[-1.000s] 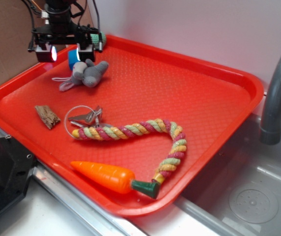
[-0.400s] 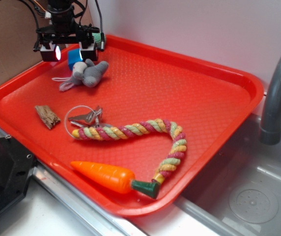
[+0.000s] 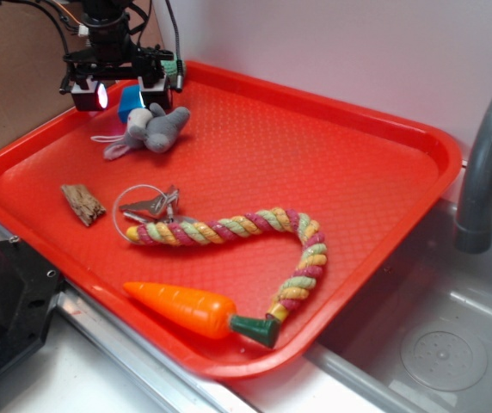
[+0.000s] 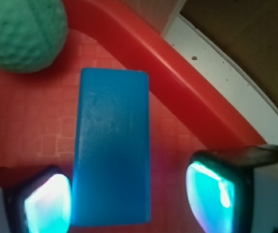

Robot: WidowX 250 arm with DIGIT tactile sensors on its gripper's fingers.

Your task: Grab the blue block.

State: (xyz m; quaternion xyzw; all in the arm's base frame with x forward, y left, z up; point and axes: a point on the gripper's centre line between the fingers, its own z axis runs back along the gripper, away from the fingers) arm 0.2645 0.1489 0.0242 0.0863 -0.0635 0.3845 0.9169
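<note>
The blue block (image 3: 129, 101) stands on the red tray (image 3: 358, 172) in its far left corner, close to the rim. In the wrist view the blue block (image 4: 112, 150) sits between the glowing fingers (image 4: 46, 204). The left pad is almost against the block's side, and a gap of red tray shows before the right pad. My gripper (image 3: 123, 96) is lowered over the block and open, with one finger on each side. From the wrist, the gripper (image 4: 129, 201) straddles the block's near end.
A green dimpled ball (image 4: 22, 31) lies just beyond the block. A grey and white plush animal (image 3: 156, 127) lies right beside it. Further along the tray are a wood chip (image 3: 83, 204), a metal ring with clips (image 3: 147, 206), a rope toy (image 3: 255, 228) and a carrot (image 3: 181, 308). A sink faucet (image 3: 487, 163) stands at right.
My gripper has shifted slightly to the right over the blue block. The block and the other things have not moved.
</note>
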